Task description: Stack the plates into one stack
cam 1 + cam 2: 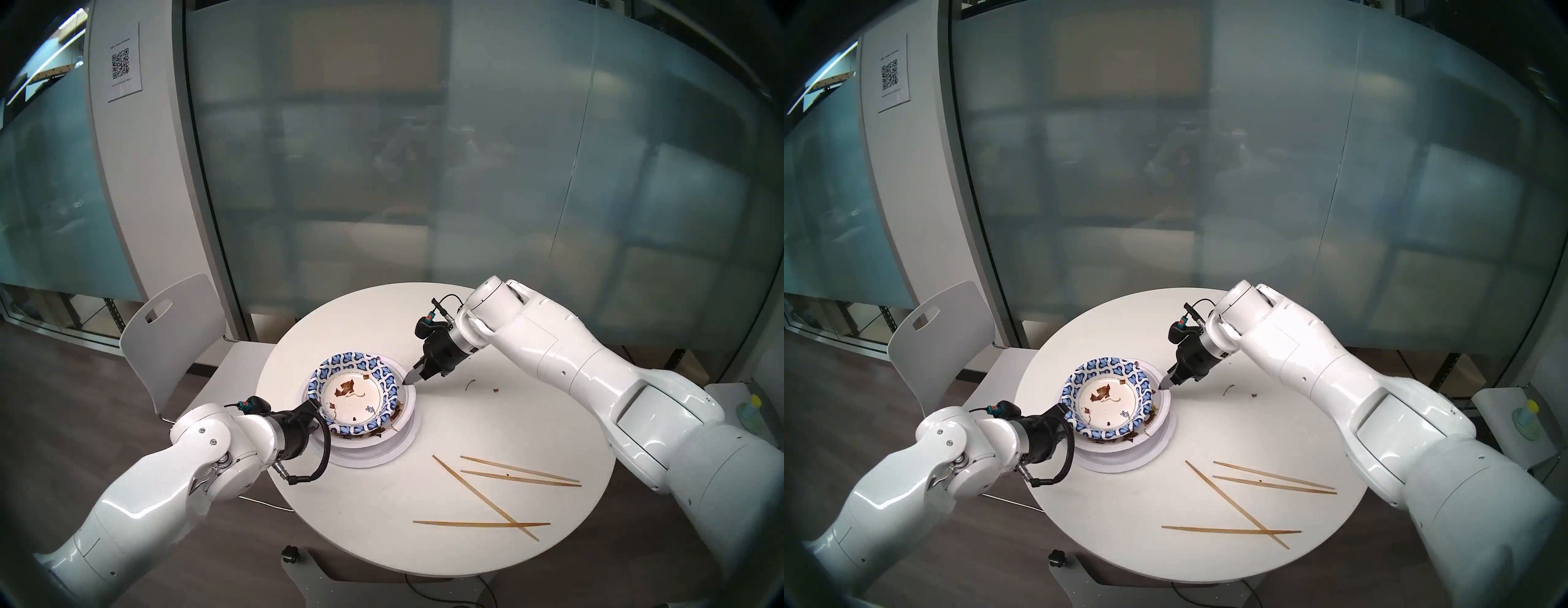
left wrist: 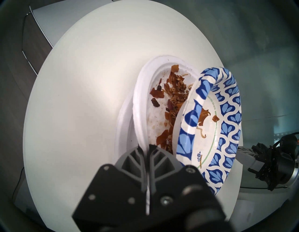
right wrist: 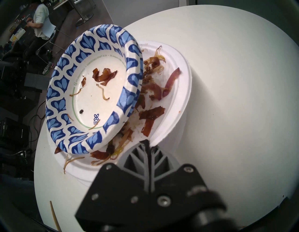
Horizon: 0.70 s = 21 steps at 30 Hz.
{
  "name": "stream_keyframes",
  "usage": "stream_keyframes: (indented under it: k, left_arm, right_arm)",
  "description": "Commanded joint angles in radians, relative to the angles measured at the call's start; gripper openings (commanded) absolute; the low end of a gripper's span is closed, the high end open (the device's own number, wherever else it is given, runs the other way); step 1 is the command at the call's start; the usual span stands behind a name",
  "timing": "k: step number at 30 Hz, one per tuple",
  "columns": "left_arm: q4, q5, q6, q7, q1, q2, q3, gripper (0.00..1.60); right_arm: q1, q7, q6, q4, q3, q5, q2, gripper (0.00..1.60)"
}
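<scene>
Grippers pinching opposite rims of stacked paper plates on a round white table point(image 1: 373, 530).

Left gripper point(image 2: 146, 146) has its fingers pressed together on the near-left rim of the upper white plate point(image 2: 137, 113); right gripper point(image 3: 148, 143) pinches the far-right rim of the same plate. The blue-patterned plate point(image 1: 354, 392) sits on top of it, tilted, with brown food scraps point(image 3: 152, 116) spilled beneath and a few inside. A second white plate point(image 1: 373, 456) lies underneath. Four chopsticks point(image 1: 519, 473) lie well apart from the stack, toward the right arm, two of them crossed. Only the wrist views show the scraps under the tilted plate; only the head views show all the chopsticks and a white chair point(image 1: 169, 335) beyond the left arm.
</scene>
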Motion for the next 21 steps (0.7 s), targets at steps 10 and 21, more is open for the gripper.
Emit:
stream_keyframes:
  k: [10,21]
  left_arm:
    - [-0.021,0.008,0.010,-0.043,0.032,0.029,-0.001,0.00]
    - [-0.038,0.033,0.011,-0.047,0.045,0.026,0.010,0.00]
  right_arm:
    - [0.065,0.098,-0.050,0.059,-0.036,0.011,-0.038,0.00]
    - [0.042,0.092,-0.036,0.012,-0.036,0.025,-0.015,0.00]
